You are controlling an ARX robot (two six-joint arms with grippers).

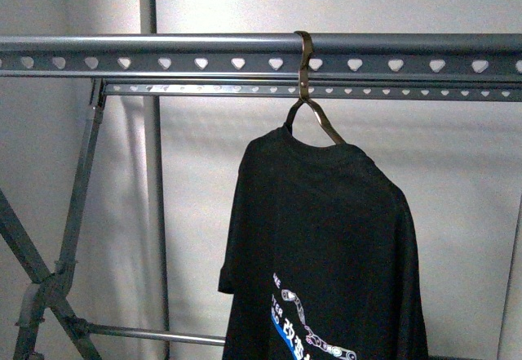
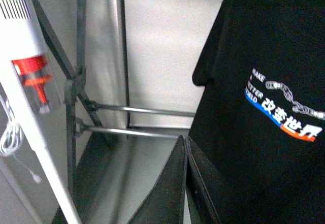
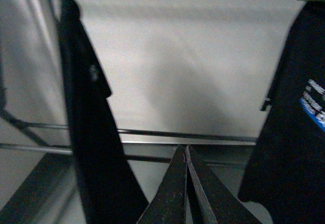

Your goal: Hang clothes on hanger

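The black T-shirt (image 1: pixel 326 237) with a white and blue print hangs on a thin brass wire hanger (image 1: pixel 307 91). That wire hanger is hooked over the top rail of the grey metal rack (image 1: pixel 163 54), the rail with heart-shaped holes. Neither arm shows in the front view. In the left wrist view my left gripper (image 2: pixel 185 141) is shut and empty, with the shirt (image 2: pixel 269 82) just beside it. In the right wrist view my right gripper (image 3: pixel 186 150) is shut and empty, and the shirt (image 3: pixel 299 132) hangs apart from it to one side.
The rack's slanted legs and cross bars (image 1: pixel 49 278) stand at the left. A second dark garment (image 3: pixel 86 132) hangs in the right wrist view. A white device with a red part (image 2: pixel 30 76) stands near the rack leg. A pale wall lies behind.
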